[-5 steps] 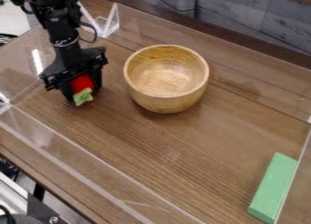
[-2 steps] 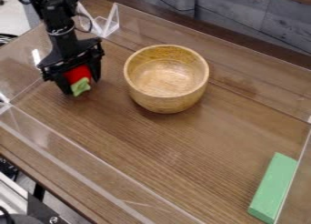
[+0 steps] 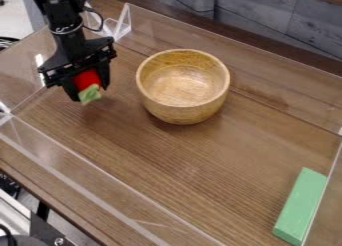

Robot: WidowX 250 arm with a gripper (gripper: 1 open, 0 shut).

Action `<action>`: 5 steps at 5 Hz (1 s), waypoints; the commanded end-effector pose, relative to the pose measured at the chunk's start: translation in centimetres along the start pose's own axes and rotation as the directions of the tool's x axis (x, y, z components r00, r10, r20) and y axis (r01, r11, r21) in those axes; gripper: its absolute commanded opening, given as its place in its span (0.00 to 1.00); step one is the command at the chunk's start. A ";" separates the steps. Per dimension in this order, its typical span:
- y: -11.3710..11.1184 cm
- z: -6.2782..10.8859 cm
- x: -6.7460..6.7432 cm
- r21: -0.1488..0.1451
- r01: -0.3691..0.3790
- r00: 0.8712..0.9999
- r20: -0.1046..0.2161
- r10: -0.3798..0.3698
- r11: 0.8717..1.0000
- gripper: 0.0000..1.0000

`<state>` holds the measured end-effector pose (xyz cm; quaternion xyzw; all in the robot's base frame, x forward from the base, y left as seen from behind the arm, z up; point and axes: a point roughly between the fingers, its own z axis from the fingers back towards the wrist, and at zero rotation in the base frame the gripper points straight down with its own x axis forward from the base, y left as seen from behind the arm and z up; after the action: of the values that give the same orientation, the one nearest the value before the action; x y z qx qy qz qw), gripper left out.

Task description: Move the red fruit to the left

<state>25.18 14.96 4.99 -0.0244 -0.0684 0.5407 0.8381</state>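
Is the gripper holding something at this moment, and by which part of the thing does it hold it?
Yes, by its red body: the red fruit sits between the fingers of the gripper, red body up, green stem below.

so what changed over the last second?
The gripper went up the frame and slightly left, carrying the red fruit between its fingers; the fruit looks lifted off the table now. It was held throughout, nothing let go. The wooden bowl and the green block stayed put.
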 end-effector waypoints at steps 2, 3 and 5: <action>-0.3 2.0 -0.5 0.005 -0.037 0.997 0.065 0.037 0.999 1.00; -1.0 3.1 -0.4 0.011 -0.083 0.994 0.076 0.082 0.996 1.00; -1.9 4.9 1.9 0.029 -0.249 0.964 0.104 0.245 0.968 1.00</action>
<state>26.43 15.30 9.00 0.0149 -0.0741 0.6426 0.7624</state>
